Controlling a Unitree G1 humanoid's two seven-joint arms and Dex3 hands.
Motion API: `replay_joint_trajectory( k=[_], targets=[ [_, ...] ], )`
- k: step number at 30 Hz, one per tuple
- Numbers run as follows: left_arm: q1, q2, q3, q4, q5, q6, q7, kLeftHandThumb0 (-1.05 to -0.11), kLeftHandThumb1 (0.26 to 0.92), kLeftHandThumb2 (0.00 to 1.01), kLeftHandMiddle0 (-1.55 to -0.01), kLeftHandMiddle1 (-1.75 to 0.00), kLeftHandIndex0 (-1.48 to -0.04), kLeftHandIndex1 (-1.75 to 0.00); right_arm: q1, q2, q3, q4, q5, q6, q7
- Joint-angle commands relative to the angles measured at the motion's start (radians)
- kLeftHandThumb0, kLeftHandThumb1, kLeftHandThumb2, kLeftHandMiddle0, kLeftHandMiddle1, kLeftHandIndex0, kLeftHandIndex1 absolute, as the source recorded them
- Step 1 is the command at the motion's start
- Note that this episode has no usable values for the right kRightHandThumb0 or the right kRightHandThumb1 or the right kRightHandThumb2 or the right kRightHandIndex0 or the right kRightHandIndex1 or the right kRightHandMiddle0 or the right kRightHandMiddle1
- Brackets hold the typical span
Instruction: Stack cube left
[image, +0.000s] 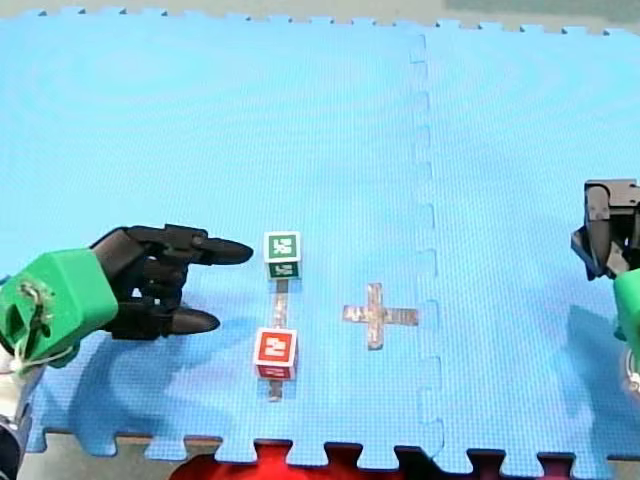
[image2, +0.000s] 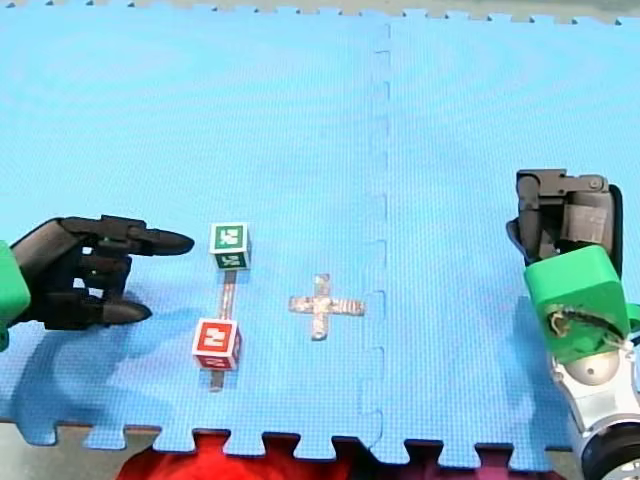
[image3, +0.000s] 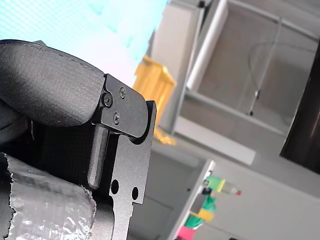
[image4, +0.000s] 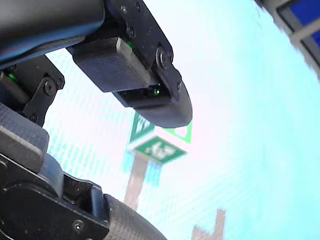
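Observation:
A green cube (image: 282, 255) stands on the blue foam mat (image: 300, 120), and a red cube (image: 275, 353) stands nearer the front edge, a strip of tape joining their spots. My left hand (image: 228, 287) hovers just left of the green cube, open, its upper finger pointing at that cube and not touching it. In the second wrist view the green cube (image4: 157, 142) shows past one black finger (image4: 135, 75). My right hand (image2: 556, 215) is far off at the mat's right side and holds nothing.
A silver tape cross (image: 377, 315) is stuck to the mat right of the cubes. A jigsaw seam (image: 428, 250) runs front to back through the mat. Red material (image: 300, 465) shows beyond the front edge.

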Motion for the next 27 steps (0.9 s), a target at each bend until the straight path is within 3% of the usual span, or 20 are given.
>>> replay_joint_trajectory(
  k=[1, 13, 21, 27],
  targets=[
    [0.011, -0.014, -0.010, -0.014, -0.002, 0.010, 0.004, -0.923, 0.714, 0.01, -0.87, -1.75, -0.68, 0.00, 0.000, -0.004, -0.008, -0.002, 0.013, -0.007, 0.007],
    [0.025, -0.048, -0.025, -0.016, -0.015, 0.007, 0.029, -0.906, 0.722, 0.01, -0.86, -1.75, -0.69, -0.01, 0.002, -0.001, -0.012, -0.010, 0.019, -0.009, 0.016],
    [0.038, -0.066, -0.058, -0.017, 0.016, 0.007, 0.058, -0.902, 0.720, 0.00, -0.86, -1.75, -0.59, 0.00, 0.002, 0.000, -0.012, -0.016, 0.020, -0.009, 0.016],
    [0.031, -0.072, -0.100, -0.017, 0.064, 0.065, 0.110, -0.916, 0.710, 0.00, -0.85, -1.75, -0.53, 0.00, 0.003, -0.002, -0.016, -0.020, 0.024, -0.014, 0.021]
  ],
)
